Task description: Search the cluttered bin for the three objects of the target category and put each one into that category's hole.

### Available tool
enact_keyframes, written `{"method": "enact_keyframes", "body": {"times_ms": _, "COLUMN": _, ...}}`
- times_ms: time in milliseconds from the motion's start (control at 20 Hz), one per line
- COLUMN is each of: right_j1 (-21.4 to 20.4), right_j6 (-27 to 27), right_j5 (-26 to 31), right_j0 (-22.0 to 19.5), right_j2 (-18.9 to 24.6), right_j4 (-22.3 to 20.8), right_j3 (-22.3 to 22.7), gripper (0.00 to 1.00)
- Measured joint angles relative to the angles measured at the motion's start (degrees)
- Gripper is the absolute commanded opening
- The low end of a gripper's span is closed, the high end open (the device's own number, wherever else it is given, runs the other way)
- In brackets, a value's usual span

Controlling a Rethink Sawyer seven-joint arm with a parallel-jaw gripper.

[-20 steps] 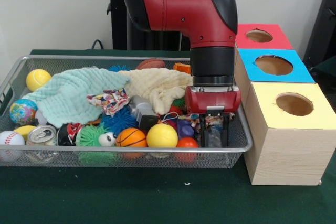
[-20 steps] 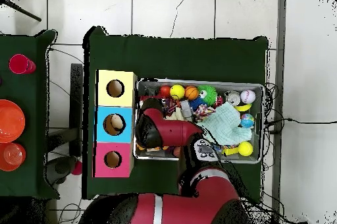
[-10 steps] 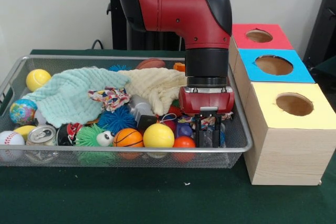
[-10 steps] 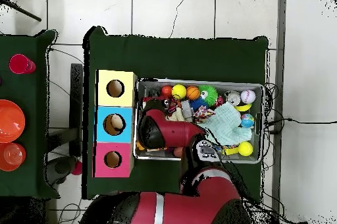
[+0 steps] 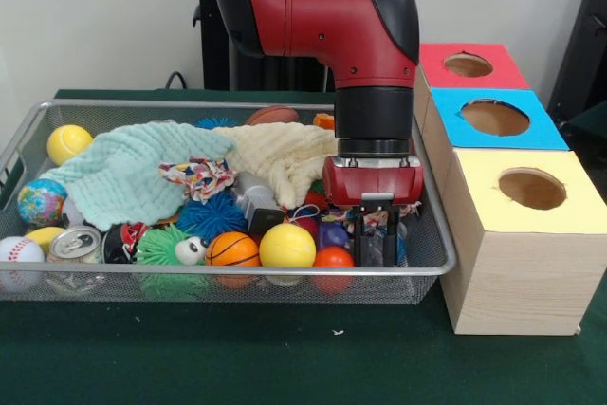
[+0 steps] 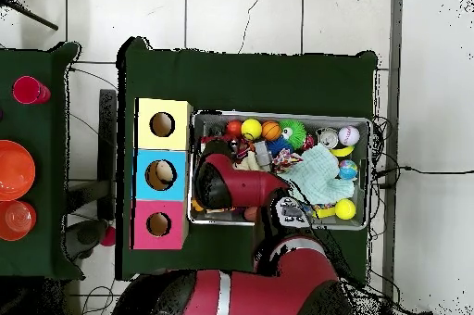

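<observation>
Gripper (image 5: 376,246) is down in the bin (image 5: 237,270) at the end nearest the boxes, probably digging for a bottle. Can't tell if it's clamped on anything. No bottle clearly visible. Blue hole (image 5: 494,118) sits just beside, middle box.

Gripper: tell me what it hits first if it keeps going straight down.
The gripper points down into the bin, already among the clutter. Probably the small items beneath it, beside the orange ball; which one is unclear.
</observation>
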Motion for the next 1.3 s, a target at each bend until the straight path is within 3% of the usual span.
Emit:
{"method": "enact_keyframes", "body": {"times_ms": 500, "right_j1": -0.3, "right_j6": 0.0, "right_j5": 0.58, "right_j0": 0.0, "right_j2": 0.0, "right_j4": 0.0, "right_j3": 0.01, "gripper": 0.0}}
{"method": "enact_keyframes", "body": {"times_ms": 550, "right_j1": -0.29, "right_j6": 0.0, "right_j5": 0.6, "right_j0": 0.02, "right_j2": 0.05, "right_j4": -0.04, "right_j3": 0.02, "gripper": 1.0}}
{"method": "enact_keyframes", "body": {"times_ms": 1300, "right_j1": -0.31, "right_j6": 0.0, "right_j5": 0.79, "right_j0": 0.18, "right_j2": 0.25, "right_j4": -0.01, "right_j3": 0.01, "gripper": 1.0}}
